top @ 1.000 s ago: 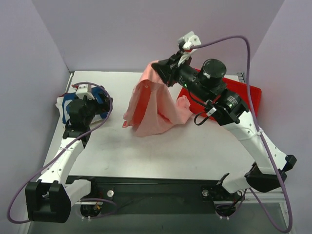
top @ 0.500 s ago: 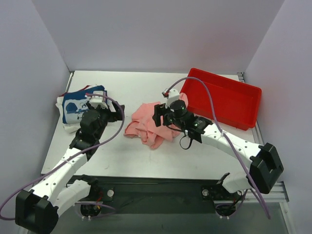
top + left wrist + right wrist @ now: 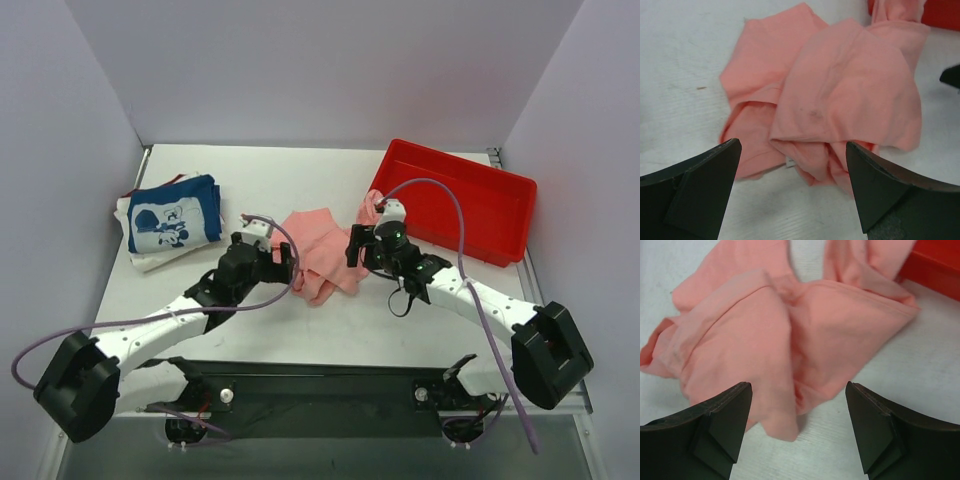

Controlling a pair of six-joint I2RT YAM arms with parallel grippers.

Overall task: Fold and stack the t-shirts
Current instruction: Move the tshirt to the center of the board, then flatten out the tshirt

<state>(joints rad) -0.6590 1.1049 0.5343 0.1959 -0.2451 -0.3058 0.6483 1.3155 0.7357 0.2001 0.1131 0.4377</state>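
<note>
I am holding my left gripper (image 3: 287,263) and right gripper (image 3: 353,247) spread, empty, flanking the crumpled pink shirt (image 3: 318,235); spreading it flat seems next.

Overhead; wrist views close over t-shirt (image 3: 320,250)

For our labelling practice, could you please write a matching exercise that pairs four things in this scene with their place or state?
Things:
1. salmon-pink t-shirt
2. navy blue t-shirt
3. red tray
4. left gripper

Place or state:
A. open, holding nothing
B. far right of the table
C. crumpled in the middle of the table
D. folded, at the far left of the table

Pairs: 1-C, 2-D, 3-B, 4-A
</note>
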